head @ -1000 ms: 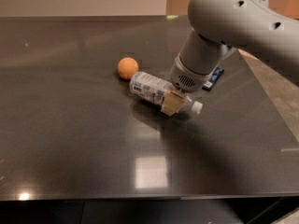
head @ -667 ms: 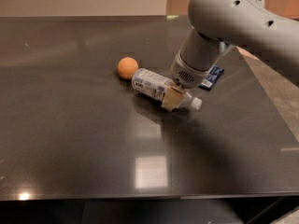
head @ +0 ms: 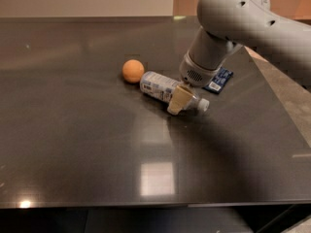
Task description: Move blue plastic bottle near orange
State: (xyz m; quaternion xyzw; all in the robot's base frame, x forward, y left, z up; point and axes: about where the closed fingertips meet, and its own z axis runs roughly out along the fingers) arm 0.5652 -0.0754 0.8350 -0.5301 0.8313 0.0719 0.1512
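1. My gripper [head: 181, 98] sits just right of frame centre, at the end of my grey arm [head: 243, 18], which comes in from the upper right corner.
2. Gripper state: open around the bottle [head: 158, 85] close to its neck. One tan finger [head: 177, 98] lies over the near side of the bottle. The other is hidden behind it.
3. Bottle: on its side, slanting from upper left to lower right. Its labelled end points toward the orange [head: 132, 71] and its white cap [head: 205, 105] toward the lower right.
4. I cannot tell whether the bottle rests on the table [head: 73, 144] or is held slightly above it.
5. Orange: left of and slightly above centre, on the table, just beside the bottle's labelled end.
6. A dark blue packet [head: 218, 80] lies flat on the table, right of the gripper and partly behind the wrist.
7. The table surface is dark and glossy, with a bright square reflection in the lower middle of the frame.
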